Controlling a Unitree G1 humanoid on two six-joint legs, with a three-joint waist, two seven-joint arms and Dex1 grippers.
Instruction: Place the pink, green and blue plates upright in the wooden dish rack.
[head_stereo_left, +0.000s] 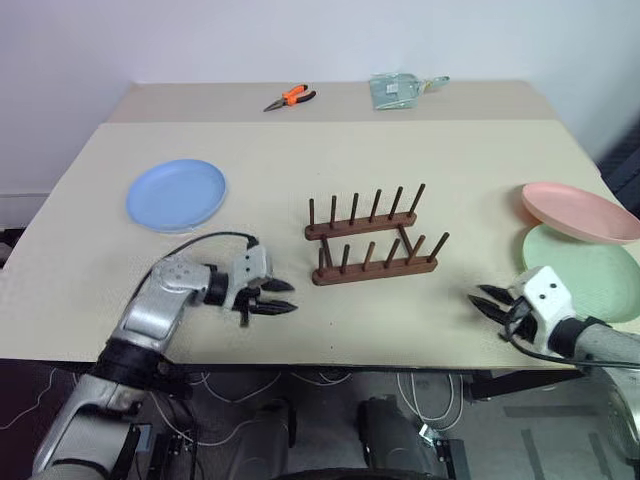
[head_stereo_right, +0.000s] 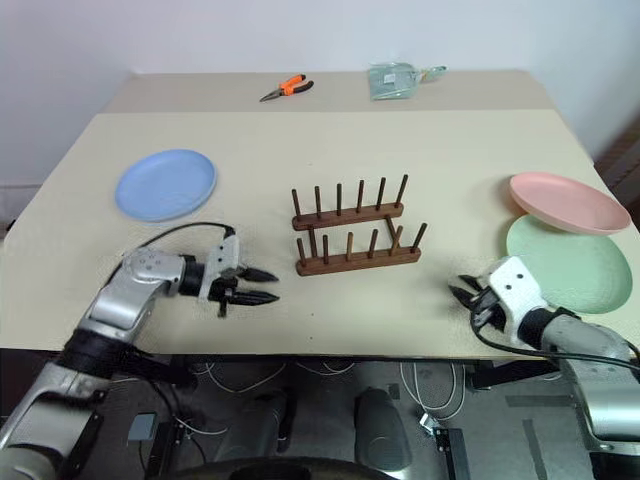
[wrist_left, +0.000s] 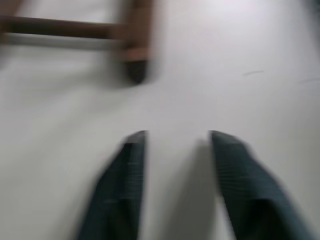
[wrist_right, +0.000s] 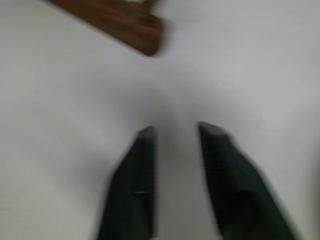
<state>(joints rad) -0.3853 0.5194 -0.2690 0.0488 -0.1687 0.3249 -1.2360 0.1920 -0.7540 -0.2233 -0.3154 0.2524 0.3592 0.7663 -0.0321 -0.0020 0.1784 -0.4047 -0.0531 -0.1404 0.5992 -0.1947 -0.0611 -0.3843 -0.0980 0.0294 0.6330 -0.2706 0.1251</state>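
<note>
The wooden dish rack (head_stereo_left: 372, 240) stands mid-tabletop (head_stereo_left: 300, 140), every peg bare. The blue plate (head_stereo_left: 176, 194) lies flat well off to its left; on the right edge the pink plate (head_stereo_left: 578, 211) rests overlapping the green plate (head_stereo_left: 590, 271). Left claw (head_stereo_left: 281, 299) sits low by the near edge, left of the rack, fingers parted, holding nothing. Right claw (head_stereo_left: 486, 301) hovers just beside the green plate, a gap showing between its fingers, empty too. Pliers (head_stereo_left: 290, 98) and a packet (head_stereo_left: 397, 90) lie far back.
</note>
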